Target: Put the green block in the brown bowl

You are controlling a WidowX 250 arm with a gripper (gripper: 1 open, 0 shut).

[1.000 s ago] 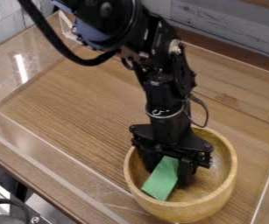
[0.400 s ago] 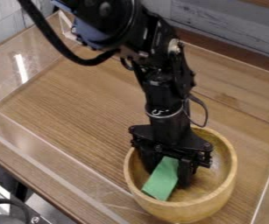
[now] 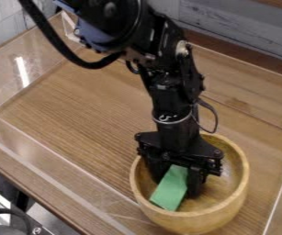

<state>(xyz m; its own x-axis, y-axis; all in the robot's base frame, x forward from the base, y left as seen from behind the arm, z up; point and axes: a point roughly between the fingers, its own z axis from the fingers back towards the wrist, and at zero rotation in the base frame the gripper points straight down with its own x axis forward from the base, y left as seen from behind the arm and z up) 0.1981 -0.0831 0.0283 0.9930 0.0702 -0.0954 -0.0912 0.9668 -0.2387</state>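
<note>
Pale grey boards run behind the table (image 3: pixel 75 115), whose brown wood-grained top fills most of the view. At the far left, a clear, shiny strip with a bright glare patch lies along the table's edge, and a black cable (image 3: pixel 8 212) curves near the lower left corner. Another, thicker black cable (image 3: pixel 48 35) loops down from the top, left of the robot arm (image 3: pixel 137 46). Black and jointed, with a bluish patch near its upper left, the arm comes down from the top, angling toward the lower right.

Right of centre, toward the bottom, the brown bowl (image 3: pixel 232 188) sits on the table, round and light wooden with a thick rim. The green block (image 3: pixel 170 187) is inside the bowl, in its left part, slanting with its lower end toward the front wall. Just above and to the right, the black claw (image 3: pixel 186 182) reaches down into the bowl and covers the block's upper end. Its fingertips are dark and crowded together, so how far open it is, and whether it grips the block, I cannot tell.
</note>
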